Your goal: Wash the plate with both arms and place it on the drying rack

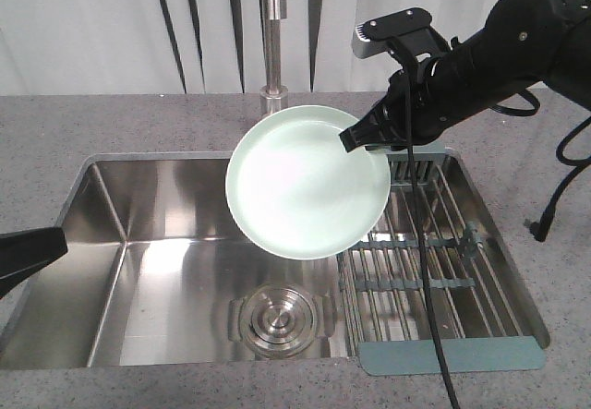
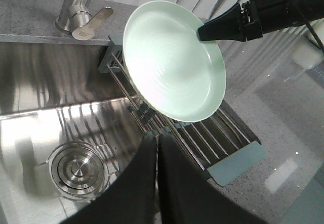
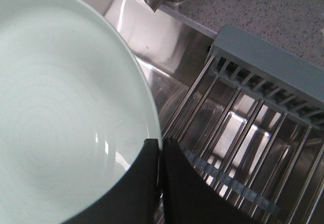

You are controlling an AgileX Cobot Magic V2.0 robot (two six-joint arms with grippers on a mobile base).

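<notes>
The pale mint-green plate (image 1: 305, 183) (image 2: 172, 62) (image 3: 61, 113) hangs tilted in the air over the sink, its face turned up and forward. My right gripper (image 1: 355, 138) (image 2: 202, 32) (image 3: 161, 142) is shut on the plate's upper right rim, one finger on each side of it. The drying rack (image 1: 443, 270) (image 2: 212, 138) (image 3: 253, 107) spans the sink's right part, just below and right of the plate. Low at the left, well away from the plate, my left gripper (image 1: 61, 241) (image 2: 157, 137) is shut and holds nothing.
The steel sink basin (image 1: 157, 270) has a round drain (image 1: 274, 317) (image 2: 76, 171) under the plate. A faucet (image 1: 271, 30) (image 2: 81, 11) stands on the grey counter behind the plate. A black cable (image 1: 429, 270) hangs from the right arm across the rack.
</notes>
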